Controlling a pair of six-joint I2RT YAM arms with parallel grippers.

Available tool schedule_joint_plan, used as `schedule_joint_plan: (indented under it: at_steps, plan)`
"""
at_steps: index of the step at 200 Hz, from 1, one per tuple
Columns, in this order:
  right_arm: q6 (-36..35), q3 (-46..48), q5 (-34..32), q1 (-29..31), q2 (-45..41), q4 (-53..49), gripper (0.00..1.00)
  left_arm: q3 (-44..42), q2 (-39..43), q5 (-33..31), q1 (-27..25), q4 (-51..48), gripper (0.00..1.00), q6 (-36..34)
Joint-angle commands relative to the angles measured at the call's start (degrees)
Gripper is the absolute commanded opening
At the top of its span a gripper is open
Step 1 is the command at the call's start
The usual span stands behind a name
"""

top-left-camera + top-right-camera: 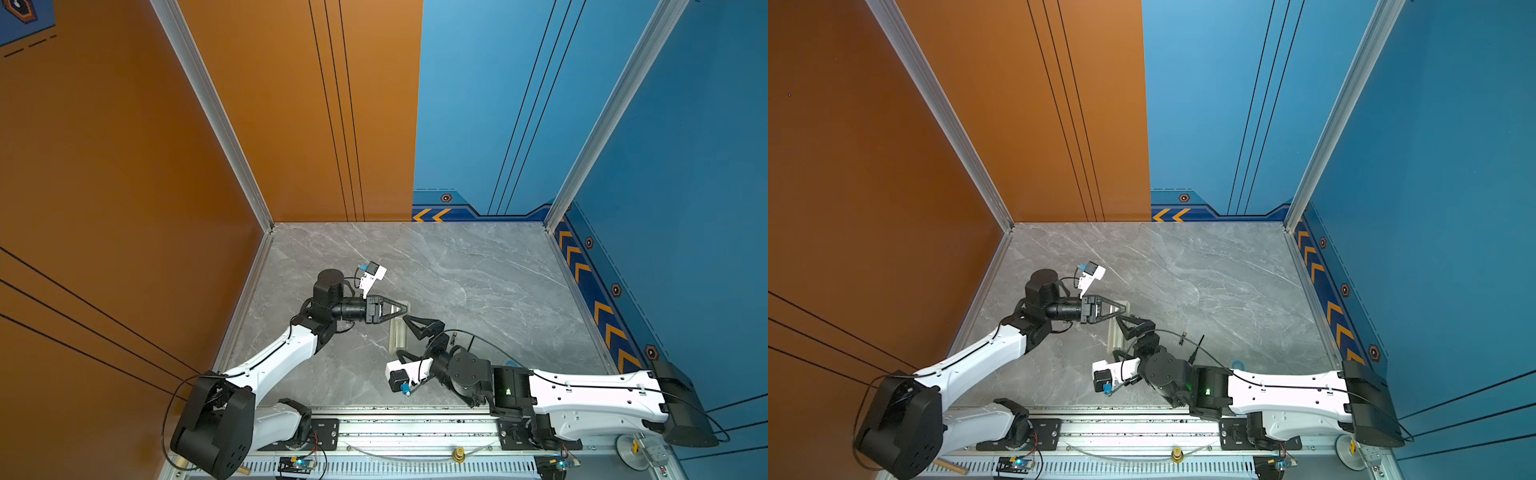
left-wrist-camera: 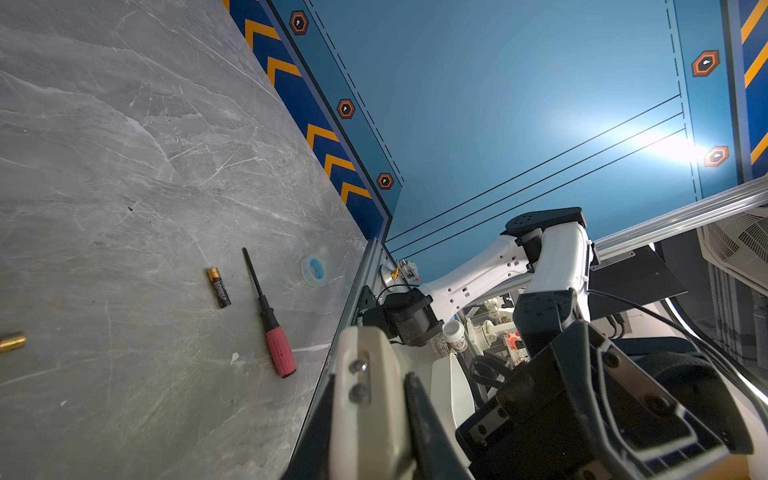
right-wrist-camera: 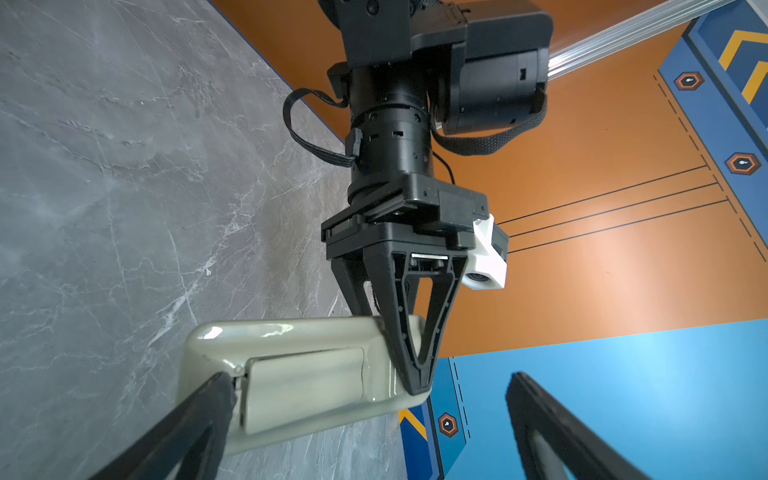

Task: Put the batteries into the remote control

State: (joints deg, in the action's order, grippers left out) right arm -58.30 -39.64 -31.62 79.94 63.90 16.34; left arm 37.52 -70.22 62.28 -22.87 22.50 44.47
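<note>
The remote control (image 3: 299, 386) is held up off the table with its beige back and fitted battery cover facing my right wrist camera. My left gripper (image 3: 415, 374) is shut on one end of it, as both top views show (image 1: 404, 308) (image 1: 1124, 308). My right gripper (image 3: 372, 384) is open beside the remote (image 1: 398, 338), and one fingertip (image 3: 220, 395) touches the cover's edge. One of the batteries (image 2: 219, 287) lies on the table next to the screwdriver. Another battery (image 2: 11, 341) shows only its gold end at the left wrist view's edge.
A pink-handled screwdriver (image 2: 270, 324) lies by the battery, with a blue tape ring (image 2: 313, 270) beyond it near the table's right rim. Orange and blue walls enclose the grey marble table (image 1: 478, 270). The arm rail runs along the front edge.
</note>
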Motion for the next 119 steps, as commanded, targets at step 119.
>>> schedule_joint_plan:
  at_steps: [119]
  plan:
    - [-0.3, 0.1, -2.7, 0.5, -0.9, 2.3, 1.0, -0.3, 0.2, 3.1, 0.3, -0.5, 0.0, -0.2]
